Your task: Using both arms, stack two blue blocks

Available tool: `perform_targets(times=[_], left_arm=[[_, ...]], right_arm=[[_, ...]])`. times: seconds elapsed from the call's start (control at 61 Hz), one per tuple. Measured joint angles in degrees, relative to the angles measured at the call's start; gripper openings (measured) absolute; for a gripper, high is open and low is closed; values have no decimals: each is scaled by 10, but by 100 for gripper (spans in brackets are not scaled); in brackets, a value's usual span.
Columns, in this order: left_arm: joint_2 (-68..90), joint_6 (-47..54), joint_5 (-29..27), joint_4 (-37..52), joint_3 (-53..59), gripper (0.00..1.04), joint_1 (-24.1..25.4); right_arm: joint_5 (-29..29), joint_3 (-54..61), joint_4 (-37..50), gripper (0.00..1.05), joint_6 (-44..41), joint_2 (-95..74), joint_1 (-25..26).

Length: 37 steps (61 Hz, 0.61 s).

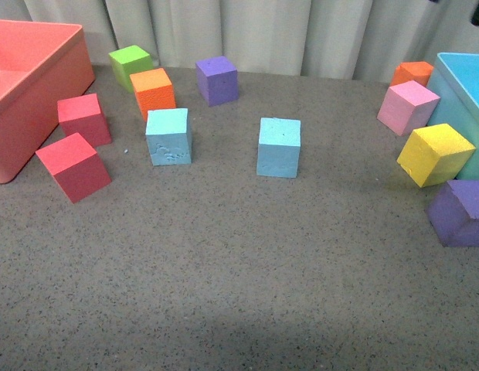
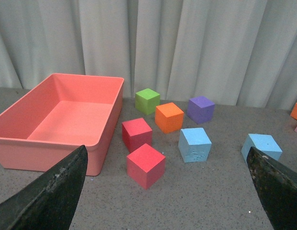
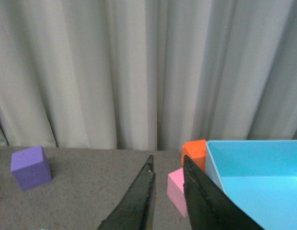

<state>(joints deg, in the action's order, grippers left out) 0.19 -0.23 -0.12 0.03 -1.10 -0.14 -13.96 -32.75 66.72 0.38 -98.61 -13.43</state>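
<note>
Left tool (image 2: 167, 191) gapes wide, right tool (image 3: 167, 191) still mostly open, both empty. Blocks untouched mid-worktop: scuffed blue block (image 1: 168, 136), plain blue block (image 1: 279, 147). Next I reach and grasp.

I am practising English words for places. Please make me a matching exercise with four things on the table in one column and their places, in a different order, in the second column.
Things:
1. scuffed blue block
2. plain blue block
3. yellow cube
4. green cube

Places, as seen in the front view:
A. leaning against the blue bin
B. near the middle of the table, standing alone
C. at the back, by the corner of the red bin
D. just in front of the orange cube

Pairs: 1-D, 2-B, 3-A, 4-C
</note>
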Motion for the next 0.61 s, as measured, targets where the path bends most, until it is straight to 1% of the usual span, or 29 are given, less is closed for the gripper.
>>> perform_targets(times=[0.016,0.066,0.18,0.377,0.525,0.607], left_arm=[[0,0,0,0,0,98,0],[0,0,0,0,0,98,0],[0,0,0,0,0,98,0],[0,0,0,0,0,98,0],[0,0,0,0,0,98,0],[0,0,0,0,0,98,0]], right_arm=[[7,21,2,12,-1,13,4],[20,59,5,1,-2,37,14],[40,120,6,1,-4,94,31],[62,187,-7,1,-4,177,58],[81,234,-37,1,-4,253,75],[92,260,-69,1,-4,310,86]])
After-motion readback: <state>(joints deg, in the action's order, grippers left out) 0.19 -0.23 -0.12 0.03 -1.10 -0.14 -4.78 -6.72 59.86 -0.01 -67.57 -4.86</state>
